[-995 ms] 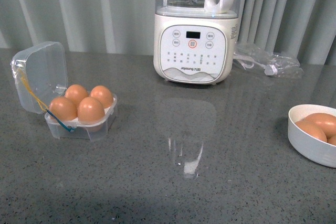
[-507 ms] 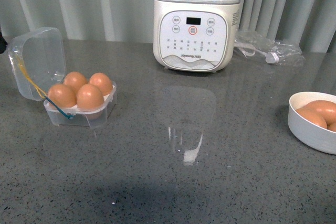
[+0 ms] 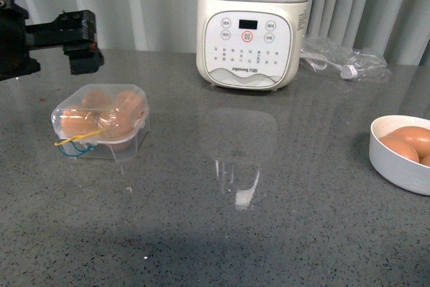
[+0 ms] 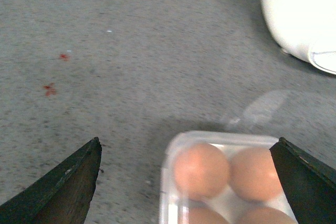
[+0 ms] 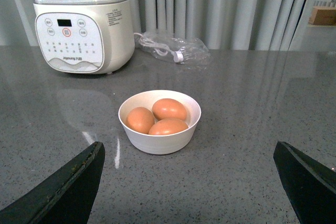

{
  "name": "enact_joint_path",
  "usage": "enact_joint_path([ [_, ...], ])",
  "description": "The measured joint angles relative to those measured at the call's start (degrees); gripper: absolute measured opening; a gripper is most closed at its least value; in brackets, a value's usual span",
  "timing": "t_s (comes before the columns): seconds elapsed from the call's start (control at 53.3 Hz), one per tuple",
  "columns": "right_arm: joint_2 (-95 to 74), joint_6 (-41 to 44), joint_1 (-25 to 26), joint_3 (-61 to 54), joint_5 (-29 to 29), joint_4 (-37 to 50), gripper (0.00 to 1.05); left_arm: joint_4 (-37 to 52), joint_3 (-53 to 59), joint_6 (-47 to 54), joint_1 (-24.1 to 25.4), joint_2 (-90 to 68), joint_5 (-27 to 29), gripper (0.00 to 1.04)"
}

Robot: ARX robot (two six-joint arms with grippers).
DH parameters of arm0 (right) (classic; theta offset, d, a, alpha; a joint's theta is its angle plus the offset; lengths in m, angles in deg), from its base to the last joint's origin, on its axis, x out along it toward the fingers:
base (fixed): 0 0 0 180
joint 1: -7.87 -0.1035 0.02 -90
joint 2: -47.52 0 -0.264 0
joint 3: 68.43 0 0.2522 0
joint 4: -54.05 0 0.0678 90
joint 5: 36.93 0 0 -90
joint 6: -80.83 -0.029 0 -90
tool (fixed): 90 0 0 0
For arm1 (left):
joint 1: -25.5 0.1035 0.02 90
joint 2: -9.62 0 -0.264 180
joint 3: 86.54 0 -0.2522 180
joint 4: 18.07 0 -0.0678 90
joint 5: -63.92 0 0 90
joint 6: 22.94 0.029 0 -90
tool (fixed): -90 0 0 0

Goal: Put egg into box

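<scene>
The box (image 3: 101, 120), a clear plastic egg case with yellow and blue bands at its front, stands on the left of the counter with its lid shut over several brown eggs (image 3: 119, 117). My left gripper (image 3: 86, 39) hovers open just behind and above it, holding nothing. In the left wrist view the box (image 4: 220, 140) lies between the open fingers (image 4: 68, 187), with two eggs (image 4: 201, 170) clearly seen through the lid. My right gripper (image 5: 189, 153) is open and empty, just short of a white bowl (image 5: 157, 142) holding three brown eggs (image 5: 169, 108).
A white Joyoung blender (image 3: 250, 28) stands at the back middle. A crumpled plastic bag with a cable (image 3: 346, 66) lies to its right. The bowl (image 3: 396, 173) sits at the front view's right edge. Grey curtains hang behind.
The box's lid was open and standing up; it is now shut over the eggs. My left gripper has come into the front view behind the box.
</scene>
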Motion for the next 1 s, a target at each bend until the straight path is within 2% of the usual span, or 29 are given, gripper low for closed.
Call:
enact_joint_path([
  [0.15, 0.00, 0.00, 0.02, 0.00, 0.02, 0.00, 0.97, -4.17, 1.29, 4.09, -4.61, 2.29, -3.19, 0.98],
  [0.244, 0.00, 0.00, 0.00, 0.00, 0.00, 0.00, 0.97, -5.57, 1.92, 6.54, -6.01, 2.93, -3.32, 0.98],
  [0.526, 0.00, 0.00, 0.02, 0.00, 0.00, 0.00, 0.97, -9.79, 2.10, 9.60, -6.36, 4.20, -1.79, 0.98],
  [0.845, 0.00, 0.00, 0.02, 0.00, 0.02, 0.00, 0.97, -13.03, 2.08, 8.07, -2.71, 15.34, -5.64, 0.98],
  [0.995, 0.00, 0.00, 0.02, 0.00, 0.02, 0.00, 0.97, -17.53, 4.44, 8.52, 2.71, 27.74, -10.56, 0.98],
])
